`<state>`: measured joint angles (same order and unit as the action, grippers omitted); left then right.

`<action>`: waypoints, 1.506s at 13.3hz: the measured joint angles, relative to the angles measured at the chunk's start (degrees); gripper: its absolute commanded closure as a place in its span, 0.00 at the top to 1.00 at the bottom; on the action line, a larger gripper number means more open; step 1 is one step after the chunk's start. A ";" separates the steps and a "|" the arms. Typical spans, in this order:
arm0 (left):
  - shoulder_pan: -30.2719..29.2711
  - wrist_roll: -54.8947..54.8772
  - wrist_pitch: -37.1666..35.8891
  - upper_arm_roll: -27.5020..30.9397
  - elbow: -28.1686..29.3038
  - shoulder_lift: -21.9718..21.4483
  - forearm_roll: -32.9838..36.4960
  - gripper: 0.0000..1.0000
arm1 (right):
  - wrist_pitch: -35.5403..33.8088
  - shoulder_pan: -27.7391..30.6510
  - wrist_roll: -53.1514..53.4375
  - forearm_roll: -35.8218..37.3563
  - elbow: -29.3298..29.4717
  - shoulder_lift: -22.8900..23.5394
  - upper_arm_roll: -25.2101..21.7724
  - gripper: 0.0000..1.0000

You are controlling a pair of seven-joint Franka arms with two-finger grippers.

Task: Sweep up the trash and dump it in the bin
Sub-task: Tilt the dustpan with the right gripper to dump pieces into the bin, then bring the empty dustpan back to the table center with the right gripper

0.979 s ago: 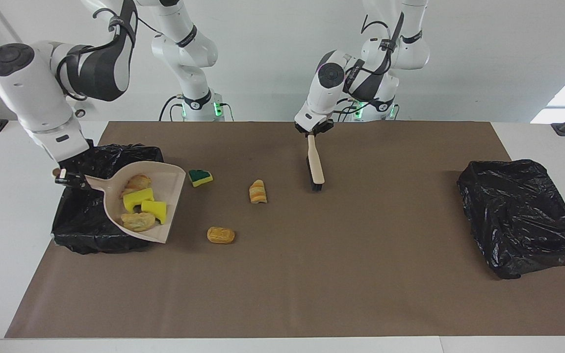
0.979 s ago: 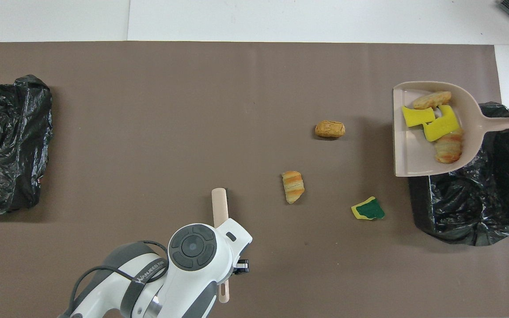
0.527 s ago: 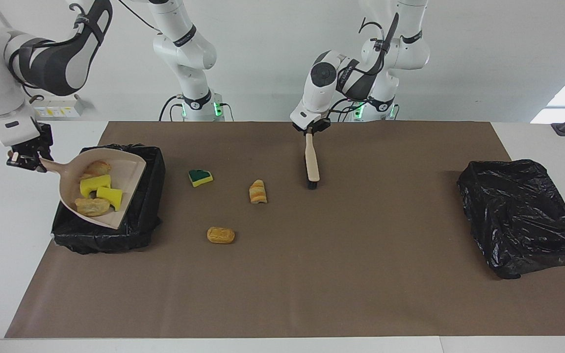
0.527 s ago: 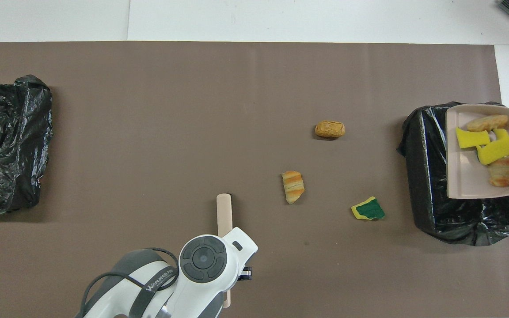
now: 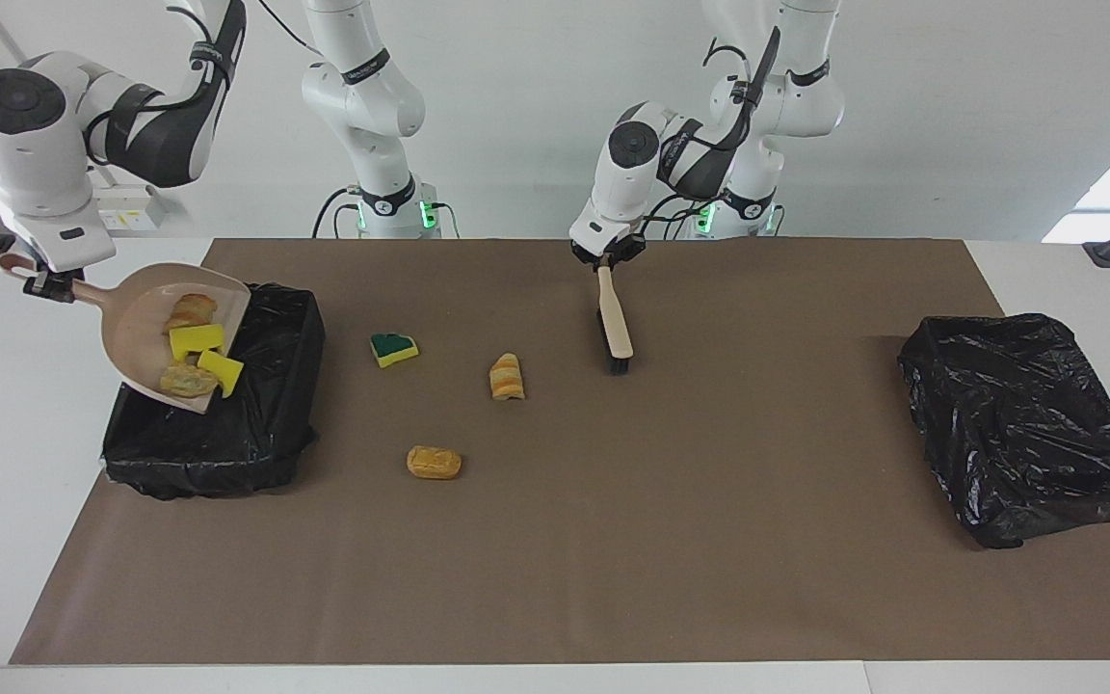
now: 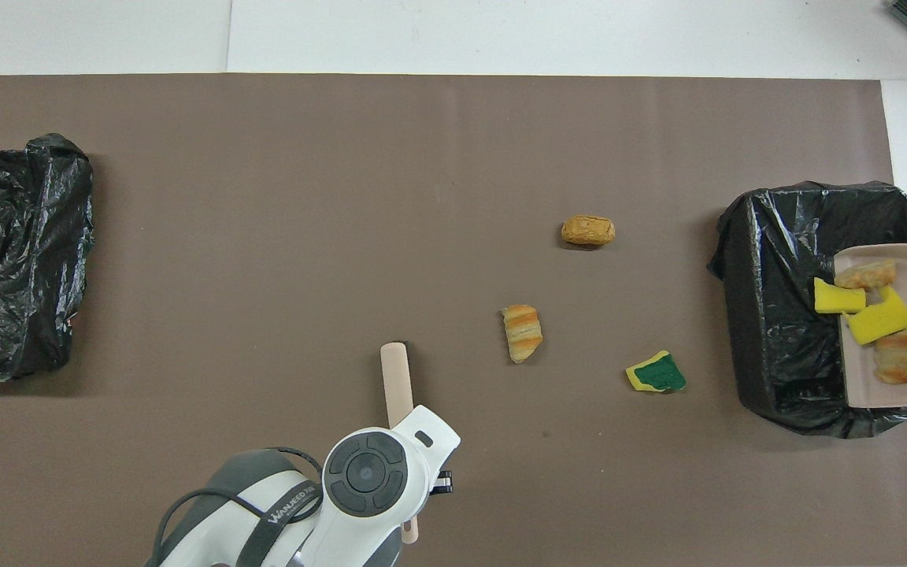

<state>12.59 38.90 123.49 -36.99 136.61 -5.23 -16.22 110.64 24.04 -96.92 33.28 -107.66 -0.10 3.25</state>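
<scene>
We are seeing the right arm tipping the beige dustpan (image 5: pixel 155 333) over the black-lined bin (image 5: pixel 227 434) at its end of the counter (image 5: pixel 555 578); a second ago the pan was level and only half over the bin, now it is sitting further across and slanting mouth-down. The right pincer (image 5: pixel 42 282) is clamping the pan's handle. Four scraps (image 5: pixel 194 357) are sliding toward the pan's lip, none yet in the bin, so we are judging the dump as just beginning. The left pincer (image 5: pixel 605 258), gripping the brush (image 5: pixel 616 323), is waiting over the mat. Three scraps are lying unswept: the green-topped sponge (image 5: pixel 393 348), striped lump (image 5: pixel 507 376) and tan lump (image 5: pixel 434 463).
</scene>
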 measured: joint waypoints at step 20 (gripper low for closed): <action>-8.55 -15.37 -17.47 23.33 -19.49 -2.55 6.63 1.00 | -6.14 -13.59 12.70 -5.37 4.02 -5.27 2.59 0.00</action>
<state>4.04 23.52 106.02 -13.66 117.12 -7.78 -9.59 104.50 10.45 -84.22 27.90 -103.63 -5.37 5.83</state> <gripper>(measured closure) 0.000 0.683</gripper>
